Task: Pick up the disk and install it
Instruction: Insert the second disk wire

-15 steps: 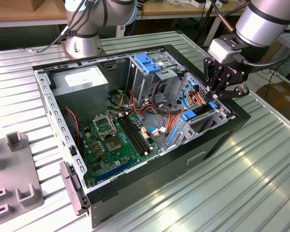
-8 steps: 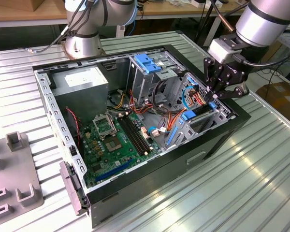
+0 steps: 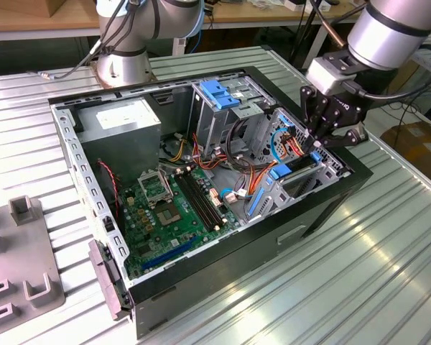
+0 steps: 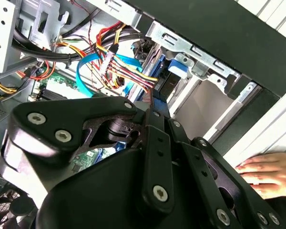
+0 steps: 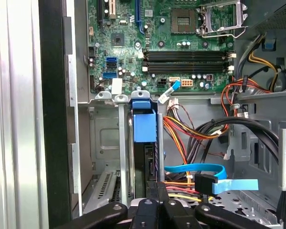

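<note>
The disk (image 5: 150,162) stands on edge in a metal bay slot at the front corner of the open computer case (image 3: 330,201). It has a dark casing and a blue plastic rail tab (image 5: 144,125). In the exterior view the disk (image 3: 299,167) lies low in the bay on the exterior view's right. My gripper (image 3: 317,147) hangs directly over it, its black fingers (image 5: 158,198) shut together at the disk's outer end. In the second wrist view the gripper (image 4: 150,99) points into the bay beside the blue tab (image 4: 178,67).
Blue and orange-red cables (image 5: 195,174) crowd the space beside the bay. The motherboard (image 3: 172,208), a grey power-supply box (image 3: 122,118) and a drive cage with a blue top (image 3: 219,93) fill the case. A person's hand (image 4: 267,174) rests outside the case wall. A grey fixture (image 3: 21,266) lies on the table.
</note>
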Available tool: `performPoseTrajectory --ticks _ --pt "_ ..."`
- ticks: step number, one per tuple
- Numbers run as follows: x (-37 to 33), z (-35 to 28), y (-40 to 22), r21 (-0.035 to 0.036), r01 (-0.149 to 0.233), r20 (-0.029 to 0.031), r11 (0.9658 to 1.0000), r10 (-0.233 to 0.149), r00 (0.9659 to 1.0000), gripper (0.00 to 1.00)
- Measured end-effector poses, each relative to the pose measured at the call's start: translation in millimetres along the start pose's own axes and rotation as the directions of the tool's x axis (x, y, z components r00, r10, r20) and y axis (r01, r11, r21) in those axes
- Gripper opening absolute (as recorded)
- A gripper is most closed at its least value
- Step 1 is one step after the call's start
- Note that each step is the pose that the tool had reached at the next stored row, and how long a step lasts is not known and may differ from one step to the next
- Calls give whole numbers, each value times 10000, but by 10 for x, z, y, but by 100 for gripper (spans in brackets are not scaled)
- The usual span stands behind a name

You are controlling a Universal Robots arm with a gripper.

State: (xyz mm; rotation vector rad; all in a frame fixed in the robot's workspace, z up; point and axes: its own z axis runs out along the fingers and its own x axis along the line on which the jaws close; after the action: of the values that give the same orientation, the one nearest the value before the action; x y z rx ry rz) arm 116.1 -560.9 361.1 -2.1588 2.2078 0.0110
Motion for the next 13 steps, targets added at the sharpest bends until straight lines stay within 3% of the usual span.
performPoseTrajectory --ticks 4,6,9,13 --pt "-7 -116 -1 0 0 1 10000 0 10000 10" --pt "-22 -229 -4 0 0 0 10000 0 10000 10" --pt "-57 -239 15 -47 -1 -1 10000 1 10000 10" --pt "-189 -238 63 -81 -2 -2 10000 2 10000 10"
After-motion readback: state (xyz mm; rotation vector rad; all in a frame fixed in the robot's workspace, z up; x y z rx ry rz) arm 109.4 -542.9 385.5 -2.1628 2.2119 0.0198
